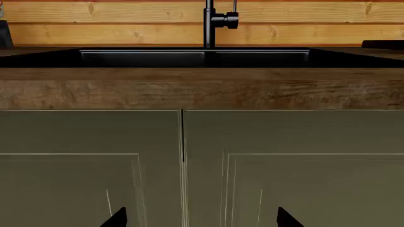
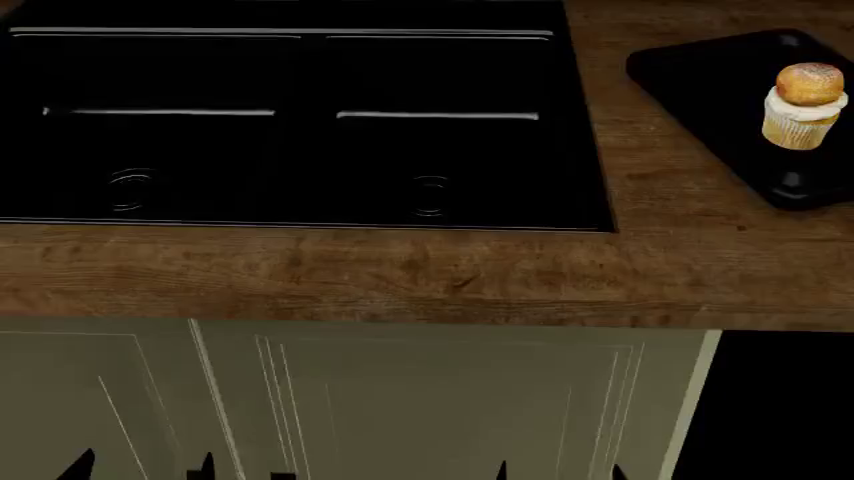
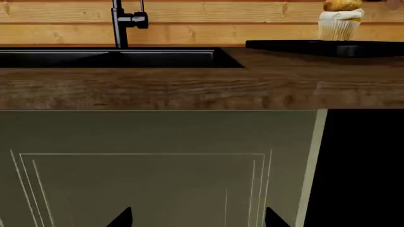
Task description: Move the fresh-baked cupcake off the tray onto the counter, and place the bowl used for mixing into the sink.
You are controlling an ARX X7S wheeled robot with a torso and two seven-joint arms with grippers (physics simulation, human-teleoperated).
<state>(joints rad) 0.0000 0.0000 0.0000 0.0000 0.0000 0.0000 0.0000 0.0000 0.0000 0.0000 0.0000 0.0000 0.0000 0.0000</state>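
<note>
The cupcake (image 2: 805, 105) stands upright on the black tray (image 2: 707, 90) at the far right of the counter (image 2: 400, 280). It also shows in the right wrist view, where the cupcake (image 3: 341, 21) sits on the tray (image 3: 296, 46). The black double-basin sink (image 2: 300, 75) lies left of the tray. The bowl is out of view. Both grippers hang below the counter's edge, in front of the cabinet doors. My left gripper (image 2: 143, 468) (image 1: 202, 218) is open and empty. My right gripper (image 2: 558, 472) (image 3: 197, 218) is also open and empty.
A tall black faucet (image 1: 211, 23) rises behind the sink (image 1: 189, 57) against a pine plank wall (image 1: 126, 28). Olive cabinet doors (image 2: 400, 400) fill the space under the counter. A dark gap (image 2: 787, 410) opens to the right of the cabinet.
</note>
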